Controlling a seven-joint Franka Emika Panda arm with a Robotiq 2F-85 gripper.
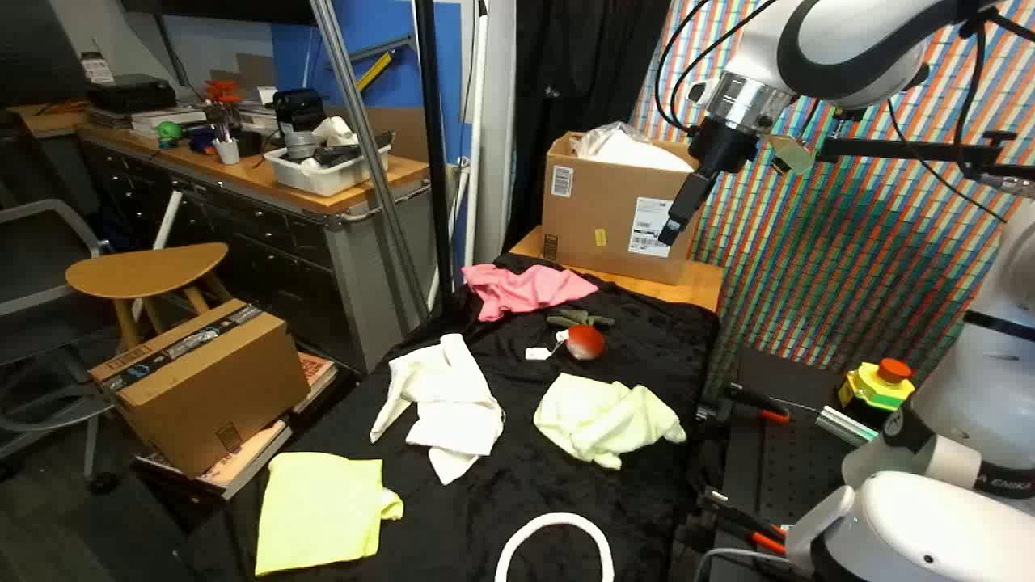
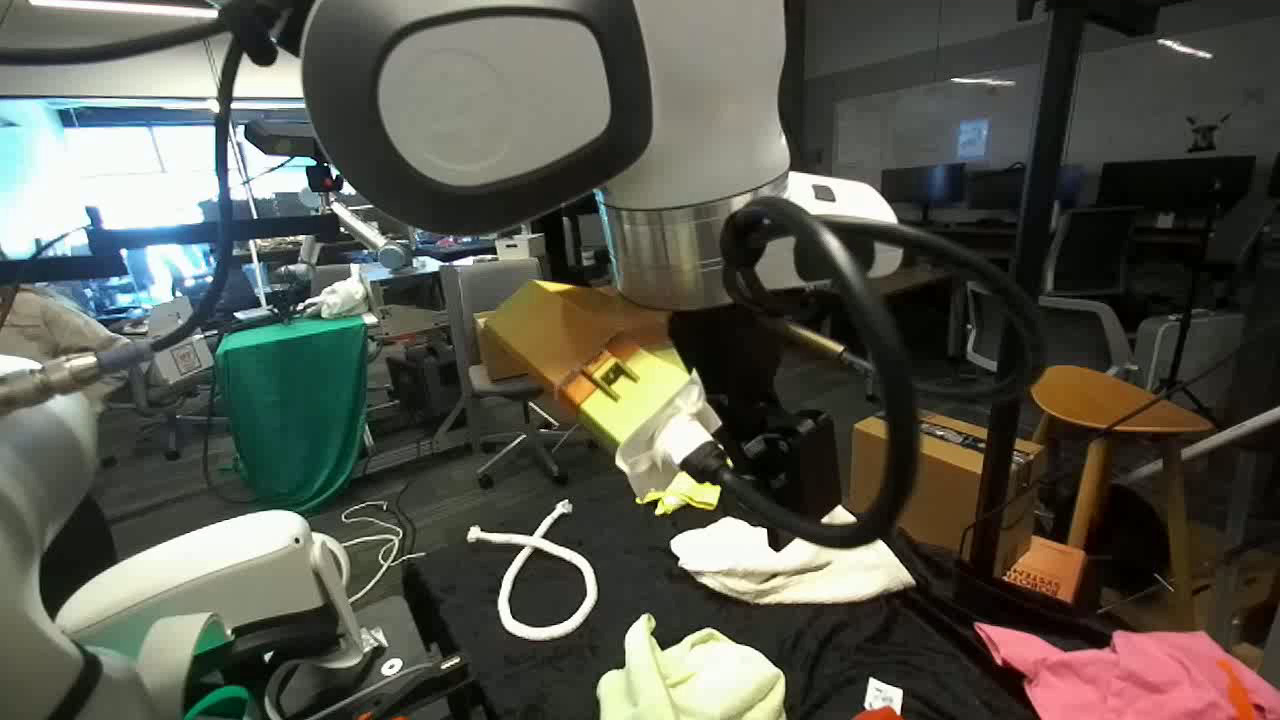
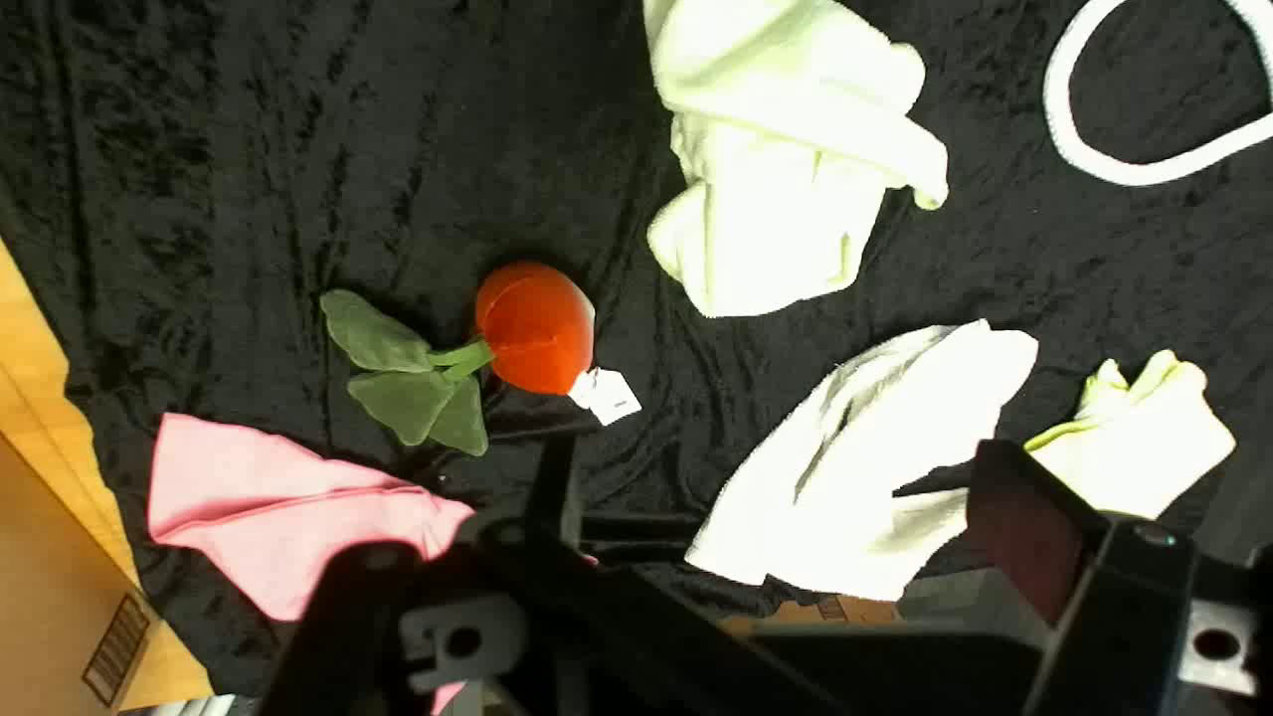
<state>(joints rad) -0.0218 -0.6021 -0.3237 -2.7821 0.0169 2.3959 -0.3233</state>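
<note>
My gripper [image 3: 781, 479] stands open high above the black-covered table, with nothing between its fingers. In an exterior view, the gripper [image 1: 669, 233] hangs in front of the large cardboard box; in another its tips are hidden behind the wrist parts and cable. Below lie a red plush vegetable [image 3: 537, 328] with green leaves and a white tag, a pink cloth [image 3: 288, 502], a crumpled white cloth [image 3: 865, 467] and a pale green cloth [image 3: 776, 169]. Farther off are a bright yellow cloth [image 1: 319, 509] and a white rope [image 2: 548, 632] lying in a crossed loop.
The cardboard box [image 1: 606, 214], with plastic wrap on top, stands at the table's end. A metal post [image 1: 376, 153] rises beside the table. Black cable [image 2: 880, 420] loops out around the wrist. An emergency stop button [image 1: 893, 372] sits near the robot's base.
</note>
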